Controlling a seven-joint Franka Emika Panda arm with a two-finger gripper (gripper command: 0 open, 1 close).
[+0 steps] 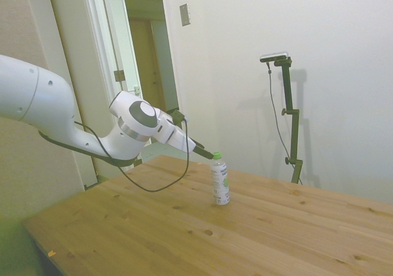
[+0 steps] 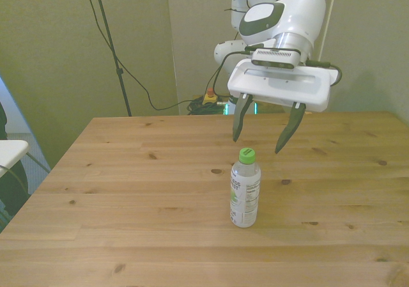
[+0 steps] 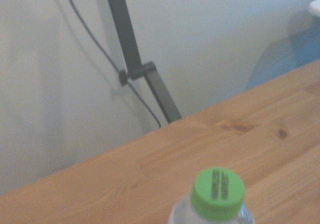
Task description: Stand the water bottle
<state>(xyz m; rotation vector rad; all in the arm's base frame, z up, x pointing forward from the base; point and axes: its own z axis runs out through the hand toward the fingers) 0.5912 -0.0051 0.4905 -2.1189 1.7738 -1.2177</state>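
Observation:
The water bottle (image 2: 245,188) stands upright on the wooden table (image 2: 128,191), a small slim plastic bottle with a green cap and a white label with green and dark print. In the side view the water bottle (image 1: 220,179) rests near the table's middle. My gripper (image 2: 259,144) hangs open just above and behind the cap, its two dark fingers (image 2: 239,117) spread wide and touching nothing. From the side, the gripper (image 1: 206,154) sits close to the cap, on the arm's side of it. The wrist view shows the green cap (image 3: 218,192) from above.
The wooden table (image 1: 184,239) stretches wide around the bottle on all sides. A doorway (image 1: 144,48) stands behind the arm in the side view. Cables and a small red-topped device (image 2: 209,98) lie on the floor past the table's far edge.

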